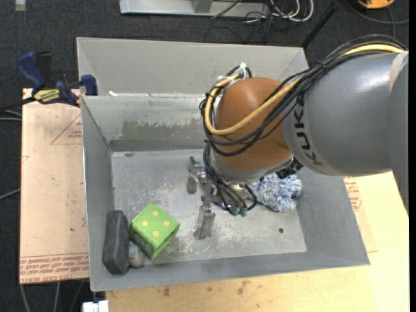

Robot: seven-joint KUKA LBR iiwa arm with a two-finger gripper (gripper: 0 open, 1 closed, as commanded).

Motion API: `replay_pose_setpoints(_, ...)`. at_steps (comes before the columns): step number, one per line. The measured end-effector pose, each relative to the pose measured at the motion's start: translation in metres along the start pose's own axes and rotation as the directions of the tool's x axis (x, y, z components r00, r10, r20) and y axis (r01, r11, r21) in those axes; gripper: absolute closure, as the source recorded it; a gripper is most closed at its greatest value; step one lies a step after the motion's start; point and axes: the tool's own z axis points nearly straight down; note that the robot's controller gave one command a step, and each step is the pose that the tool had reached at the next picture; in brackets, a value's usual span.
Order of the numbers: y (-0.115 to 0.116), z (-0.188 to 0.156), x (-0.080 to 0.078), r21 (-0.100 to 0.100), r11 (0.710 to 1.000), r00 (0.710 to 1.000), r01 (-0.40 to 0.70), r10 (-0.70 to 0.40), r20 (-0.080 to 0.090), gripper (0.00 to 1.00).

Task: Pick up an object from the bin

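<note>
**Open Fingers Beside the Green Block**

The gripper has its two fingers spread apart, and nothing is between them. They are down at the bare floor of the bin, just right of the green block with yellow dots. A dark grey bar touches the green block on its left side. A blue and white bundle lies well to the right of the green block, past the gripper.

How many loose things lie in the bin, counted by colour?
Green die with yellow dots: 1
Dark grey block: 1
Blue-and-white crumpled thing: 1
Small pale lump under the die: 1
Total: 4
</note>
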Motion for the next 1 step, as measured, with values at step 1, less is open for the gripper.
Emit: replay_pose_setpoints(1, -0.0007, -0.0045, -0.0015, -0.001, 1.0, 1.0, -0.003, 0.004, 0.008, 0.0)
